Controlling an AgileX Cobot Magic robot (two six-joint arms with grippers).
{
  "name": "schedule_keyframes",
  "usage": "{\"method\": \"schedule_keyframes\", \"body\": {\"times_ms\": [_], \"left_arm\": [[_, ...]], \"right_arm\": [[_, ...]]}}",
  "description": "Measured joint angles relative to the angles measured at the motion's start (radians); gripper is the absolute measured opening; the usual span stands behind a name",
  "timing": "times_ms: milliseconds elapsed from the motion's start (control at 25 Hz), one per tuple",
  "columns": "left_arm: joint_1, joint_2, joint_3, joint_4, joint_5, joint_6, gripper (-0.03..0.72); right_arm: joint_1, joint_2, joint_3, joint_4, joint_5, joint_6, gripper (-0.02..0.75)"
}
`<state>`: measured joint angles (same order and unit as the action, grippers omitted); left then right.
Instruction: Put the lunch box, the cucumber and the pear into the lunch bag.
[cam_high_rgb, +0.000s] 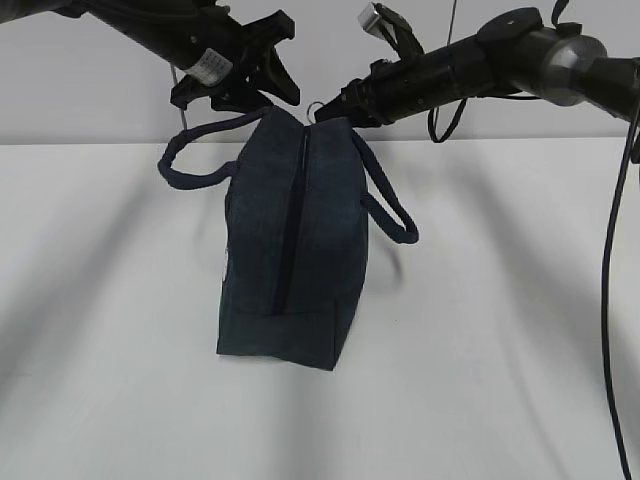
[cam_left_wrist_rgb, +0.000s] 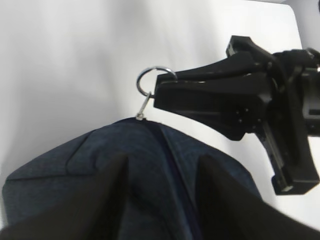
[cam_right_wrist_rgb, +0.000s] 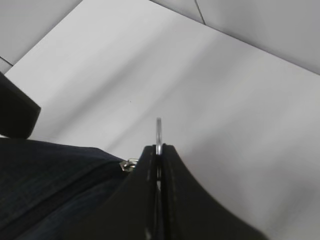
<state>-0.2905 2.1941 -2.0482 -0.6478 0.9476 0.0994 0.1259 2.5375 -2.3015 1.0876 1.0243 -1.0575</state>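
At the table's (cam_high_rgb: 520, 300) centre the lunch bag (cam_high_rgb: 295, 250) stood zipped, the right gripper (cam_high_rgb: 340, 105) pinching its ring pull (cam_left_wrist_rgb: 152, 80) at twelve o'clock, the left gripper (cam_high_rgb: 250, 85) spread nearby; packing looked finished, no food visible.
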Motion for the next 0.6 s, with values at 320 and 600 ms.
{"method": "schedule_keyframes", "body": {"times_ms": [320, 600], "left_arm": [[-0.021, 0.007, -0.003, 0.003, 0.007, 0.000, 0.164], [-0.021, 0.022, -0.006, 0.011, 0.046, -0.006, 0.169]], "right_arm": [[0.000, 0.000, 0.000, 0.000, 0.008, 0.000, -0.016], [0.000, 0.000, 0.000, 0.000, 0.015, 0.000, -0.016]]}}
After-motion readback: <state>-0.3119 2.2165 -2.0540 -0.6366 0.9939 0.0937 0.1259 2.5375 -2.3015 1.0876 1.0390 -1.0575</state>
